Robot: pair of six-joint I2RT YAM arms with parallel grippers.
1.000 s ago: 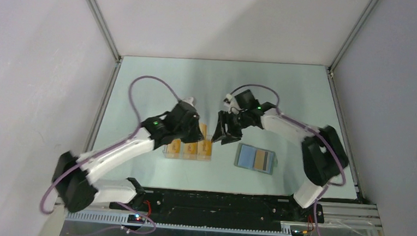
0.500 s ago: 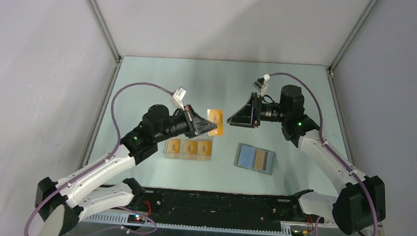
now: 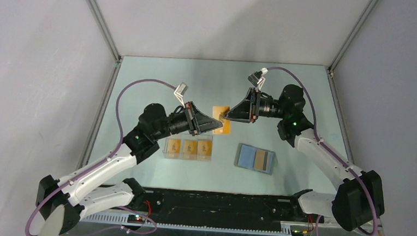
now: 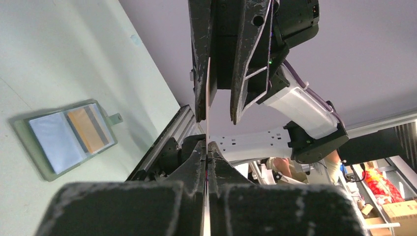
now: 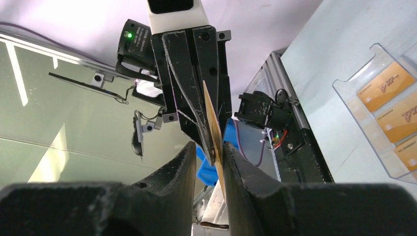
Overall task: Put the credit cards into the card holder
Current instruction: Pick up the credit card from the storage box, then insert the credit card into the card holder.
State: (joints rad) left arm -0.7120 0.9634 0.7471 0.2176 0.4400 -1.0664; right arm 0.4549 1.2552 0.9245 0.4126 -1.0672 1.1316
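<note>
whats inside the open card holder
One orange-tan credit card lies on the right half of the card holder, over its light blue inside. The left half shows only bare blue lining. Whether more cards sit under that one is hidden.

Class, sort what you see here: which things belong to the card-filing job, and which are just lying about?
Job in hand:
- held card
- spare cards, three in a row
- wallet, lying open
- left hand, shut on the held card
- right hand, open around it

Just lying about:
- tray, clear, under the spare cards
- cable
- rail
</note>
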